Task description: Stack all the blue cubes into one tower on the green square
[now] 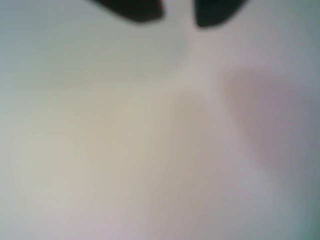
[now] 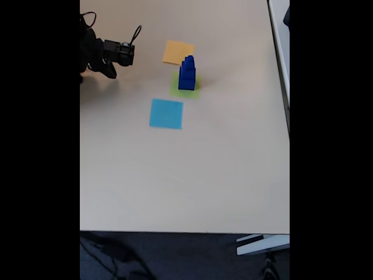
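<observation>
In the fixed view the blue cubes (image 2: 187,74) stand stacked in one stepped tower, widest at the bottom and smallest on top. The tower rests on the green square (image 2: 176,88), whose pale edge shows around its base. My gripper (image 2: 109,72) hangs over the table at the far left, well apart from the tower. The wrist view is blurred: the two dark fingertips of the gripper (image 1: 178,15) sit at the top edge with a gap between them and nothing in it, above bare pale table.
An orange-yellow square (image 2: 178,52) lies just behind the tower and a light blue square (image 2: 166,113) just in front of it. The beige table (image 2: 192,181) stretches toward the near edge. A white edge (image 2: 280,35) runs along the right side.
</observation>
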Motion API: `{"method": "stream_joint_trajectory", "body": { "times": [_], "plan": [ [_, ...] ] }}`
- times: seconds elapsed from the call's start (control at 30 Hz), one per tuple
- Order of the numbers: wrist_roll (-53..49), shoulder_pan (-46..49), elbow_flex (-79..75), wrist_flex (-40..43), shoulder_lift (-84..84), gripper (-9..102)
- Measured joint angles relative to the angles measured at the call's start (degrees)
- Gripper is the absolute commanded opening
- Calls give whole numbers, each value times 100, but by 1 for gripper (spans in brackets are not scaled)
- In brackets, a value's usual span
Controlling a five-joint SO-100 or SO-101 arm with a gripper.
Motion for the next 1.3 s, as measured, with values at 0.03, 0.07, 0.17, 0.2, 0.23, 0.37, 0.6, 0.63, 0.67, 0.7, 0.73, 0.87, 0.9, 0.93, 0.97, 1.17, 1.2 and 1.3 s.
{"method": "stream_joint_trajectory", "body": {
  "times": [0.03,0.07,0.17,0.2,0.23,0.37,0.6,0.63,0.67,0.7,0.73,0.87,0.9,0.93,0.97,1.17,1.2,1.3],
  "plan": [
    [0,0,0,0,0,1],
    [0,0,0,0,0,1],
    [0,0,0,0,0,0],
    [-44,0,0,0,0,0],
    [-158,-18,0,-9,0,0],
    [-729,-334,0,-229,0,0],
    [-2276,-343,0,-1222,0,0],
    [-2602,-343,0,-1397,0,0],
    [-2918,-343,0,-1556,0,0],
    [-3217,-343,0,-1670,0,0],
    [-3489,-343,0,-1758,0,0],
    [-4491,-343,0,-2074,0,1],
    [-4729,-343,0,-2136,0,1],
    [-4948,-343,0,-2180,0,1],
    [-5168,-343,0,-2206,0,0],
    [-6662,-703,0,-2206,0,0],
    [-6794,-756,0,-2206,0,0],
    [-7154,-879,0,-2197,0,0]
  ]
}}
